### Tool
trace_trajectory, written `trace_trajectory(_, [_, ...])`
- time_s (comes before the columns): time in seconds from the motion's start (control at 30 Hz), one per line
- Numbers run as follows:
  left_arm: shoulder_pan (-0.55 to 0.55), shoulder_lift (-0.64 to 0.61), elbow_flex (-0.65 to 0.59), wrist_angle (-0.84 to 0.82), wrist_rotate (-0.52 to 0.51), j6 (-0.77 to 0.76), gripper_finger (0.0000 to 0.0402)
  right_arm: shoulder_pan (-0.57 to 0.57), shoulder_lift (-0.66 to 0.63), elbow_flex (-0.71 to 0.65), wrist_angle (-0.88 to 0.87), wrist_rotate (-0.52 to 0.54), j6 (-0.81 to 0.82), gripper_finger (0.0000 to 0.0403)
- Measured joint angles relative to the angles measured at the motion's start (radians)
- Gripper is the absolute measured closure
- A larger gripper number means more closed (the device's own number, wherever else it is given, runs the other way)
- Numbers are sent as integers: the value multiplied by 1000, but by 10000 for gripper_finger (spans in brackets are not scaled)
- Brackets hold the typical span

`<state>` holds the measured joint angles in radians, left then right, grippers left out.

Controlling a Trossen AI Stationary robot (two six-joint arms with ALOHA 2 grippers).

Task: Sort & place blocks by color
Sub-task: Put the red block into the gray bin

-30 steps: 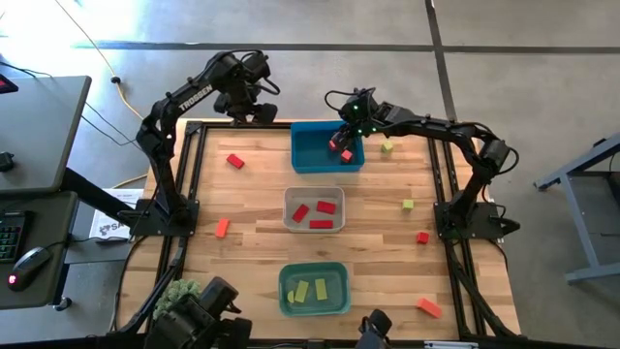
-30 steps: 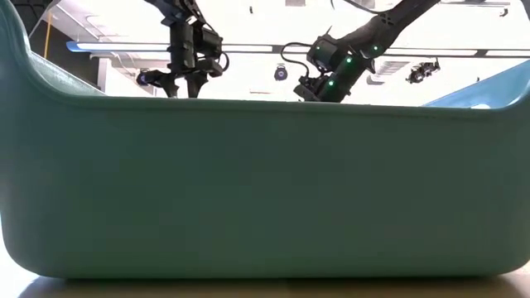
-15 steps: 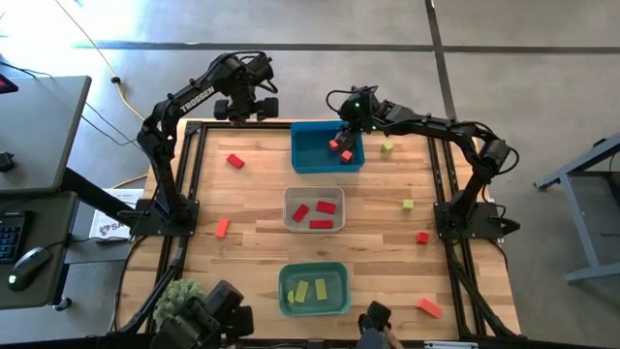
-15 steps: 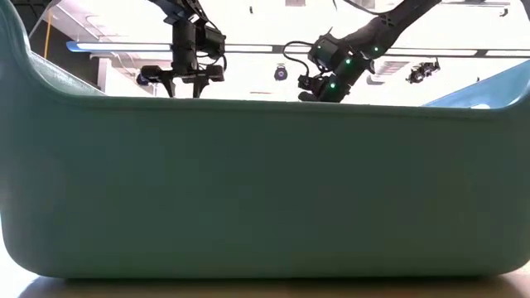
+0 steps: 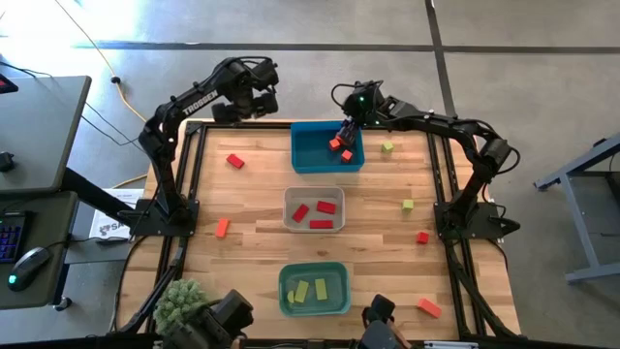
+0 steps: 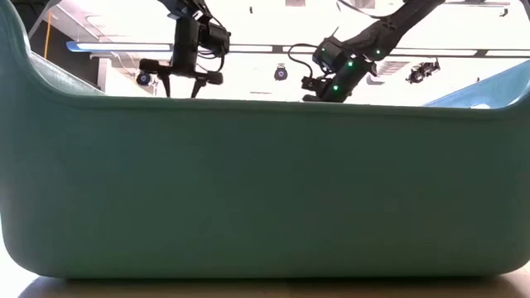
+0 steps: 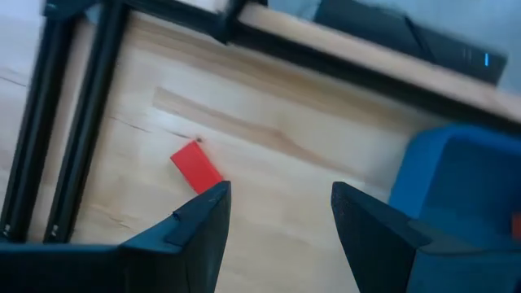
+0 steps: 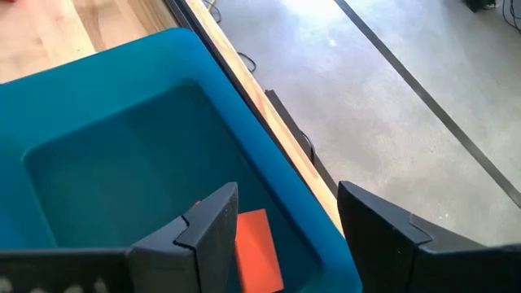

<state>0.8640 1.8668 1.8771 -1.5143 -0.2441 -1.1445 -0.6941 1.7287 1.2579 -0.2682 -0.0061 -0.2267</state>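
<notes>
1. Over the blue bin (image 5: 310,153): right gripper (image 5: 346,131) spread wide, empty; orange blocks (image 8: 259,247) just below, between the fingers, inside the bin.
2. Likely step: drop done, next pick due.
3. High above the table, just inside its far edge: left gripper (image 5: 250,105) spread, empty; red block (image 7: 195,165) just ahead on the wood.
4. Next, probably: lower, straddle, squeeze that red block.
</notes>
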Motion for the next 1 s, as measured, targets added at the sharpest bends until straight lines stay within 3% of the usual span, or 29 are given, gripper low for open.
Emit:
trace_trajectory(0.13, [-34,-1,-30,25,-78,-90,197,0,0,0,0,-2,-5,203])
trace_trajectory(0.3, [-59,1,-185,153,-28,-221,197,0,0,0,0,-2,-29,203])
trace_trajectory(0.43, [-94,2,-306,258,-47,-351,197,-1,0,0,0,-2,-43,203])
trace_trajectory(0.77, [-151,1,-447,257,-137,-755,197,-1,0,0,-31,-2,-44,203])
trace_trajectory(1.0, [-143,1,-534,307,-151,-753,197,-1,0,0,-46,-2,-44,203])
